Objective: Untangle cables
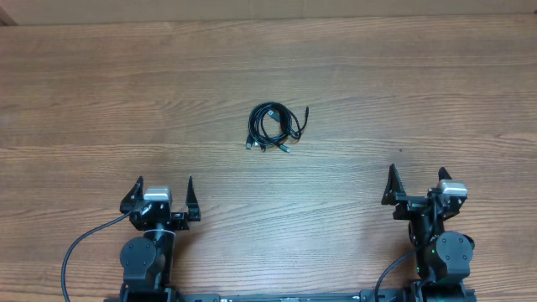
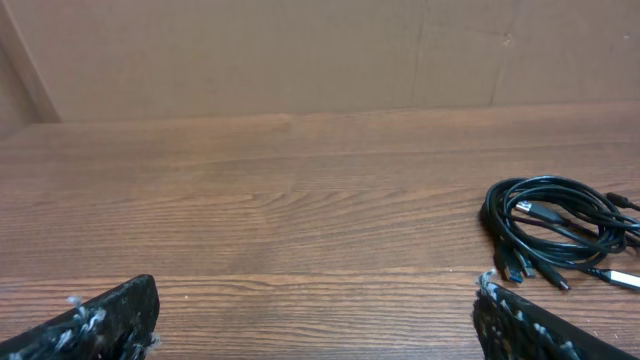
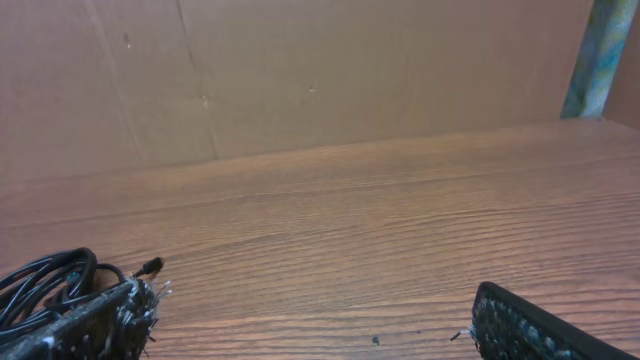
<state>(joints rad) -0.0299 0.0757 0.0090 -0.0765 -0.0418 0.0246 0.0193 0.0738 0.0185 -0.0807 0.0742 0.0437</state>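
The wooden table (image 1: 268,67) is the largest thing in view. It spreads out on every side of the cables (image 1: 275,126), which lie as one small tangle of thin black cords on its surface. A brown cardboard wall (image 2: 300,50) stands beyond the tangle, at the table's far edge. The two arms sit on the near side of the tangle, both well apart from it. The left gripper (image 1: 164,189) is off to its near left and the right gripper (image 1: 417,180) to its near right. Both pincers are released, with the jaws spread wide and nothing between them. In the left wrist view both fingers show at the bottom edge, with the tangle (image 2: 560,225) just ahead of the right-hand one. In the right wrist view the tangle (image 3: 45,280) sits at the lower left, partly hidden behind that gripper's left finger. Within the tangle the cords are coiled in overlapping loops. Several plug ends stick out of its near side, one of them a silver-tipped plug (image 2: 622,277), and a small dark plug (image 3: 150,266) pokes out towards the right arm. By the look of it the task has not begun. No cord has been drawn free or laid apart from the tangle, so all the separating is left to do.
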